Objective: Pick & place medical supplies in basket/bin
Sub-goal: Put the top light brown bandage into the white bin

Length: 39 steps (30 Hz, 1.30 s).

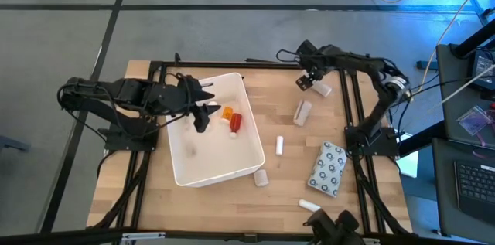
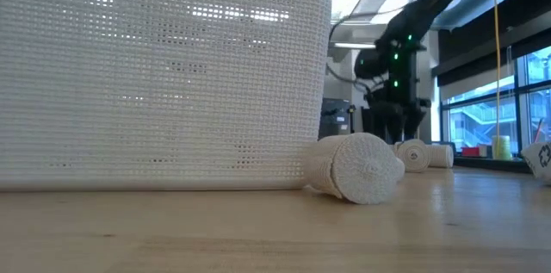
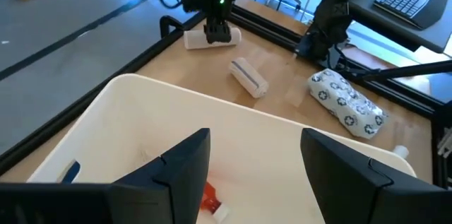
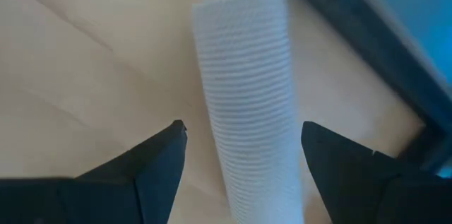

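Observation:
The white bin stands at the table's left middle. An orange pill bottle and a red bottle lie in it. My left gripper hovers open above the bin's inside, with nothing between its fingers. My right gripper stands open at the table's far right, pointing down. Its fingers flank a white ribbed roll that lies on the wood, with a gap showing on either side. Scattered on the table are another roll, a small white bottle, a dotted packet, a roll by the bin's near corner, and a white tube.
A black frame runs around the table's edges, close beside the right gripper's roll. The bin's wall fills the left of the low view. Bare wood lies between the bin and the loose supplies on the right.

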Each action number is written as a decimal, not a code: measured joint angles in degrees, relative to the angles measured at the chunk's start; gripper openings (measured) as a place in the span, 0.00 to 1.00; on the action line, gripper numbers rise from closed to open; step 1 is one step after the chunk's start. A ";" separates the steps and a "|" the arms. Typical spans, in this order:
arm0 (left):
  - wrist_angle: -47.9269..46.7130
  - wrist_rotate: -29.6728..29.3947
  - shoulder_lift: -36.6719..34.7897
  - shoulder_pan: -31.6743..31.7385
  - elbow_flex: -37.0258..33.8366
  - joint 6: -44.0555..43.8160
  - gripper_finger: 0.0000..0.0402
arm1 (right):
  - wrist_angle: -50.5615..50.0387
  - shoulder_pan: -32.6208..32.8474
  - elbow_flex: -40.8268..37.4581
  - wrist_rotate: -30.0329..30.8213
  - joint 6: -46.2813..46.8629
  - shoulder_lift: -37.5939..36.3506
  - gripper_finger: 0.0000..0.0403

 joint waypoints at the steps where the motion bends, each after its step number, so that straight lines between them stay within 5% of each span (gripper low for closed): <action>1: 0.00 0.00 0.00 -0.05 0.00 -0.07 0.53 | 0.03 -0.30 0.00 -0.37 -0.19 1.08 0.70; 11: 0.00 -0.04 0.00 -0.09 -0.01 -0.18 0.53 | 0.20 -0.90 0.00 -0.84 -0.18 6.67 0.66; 24: -0.02 -1.07 0.00 -0.09 -0.02 -0.03 0.53 | -0.82 -0.87 0.02 -3.22 -2.27 5.78 0.26; 33: 0.13 -2.22 -1.67 -0.09 -0.07 -0.05 0.53 | -2.83 0.55 2.93 -12.84 -1.22 -6.13 0.26; 39: 0.42 -7.09 -3.11 -0.09 -0.07 -0.01 0.53 | -2.06 7.14 10.68 -22.03 2.34 -18.10 0.26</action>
